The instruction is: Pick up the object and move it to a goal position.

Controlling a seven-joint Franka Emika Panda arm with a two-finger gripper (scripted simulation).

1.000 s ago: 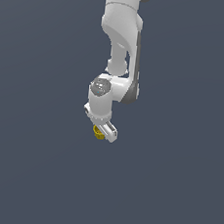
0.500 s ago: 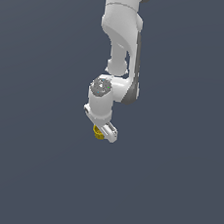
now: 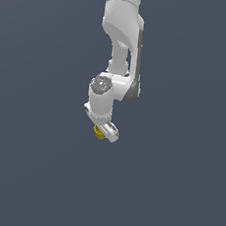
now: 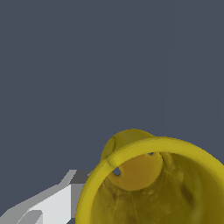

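Note:
The object is a small mustard-yellow hollow cup point(image 3: 99, 132). In the exterior view it sits at the tip of my white gripper point(image 3: 104, 132), mostly hidden by the fingers point(image 3: 111, 130). In the wrist view the cup point(image 4: 148, 183) fills the near field, its open rim and inside facing the camera, with a white and grey finger point(image 4: 52, 201) pressed against its side. The gripper is shut on the cup, and nothing shows under it but the plain grey ground.
The white arm point(image 3: 123, 41) comes down from the top of the exterior view. Around it there is only flat dark grey ground, with no other objects, edges or goal marker to be seen.

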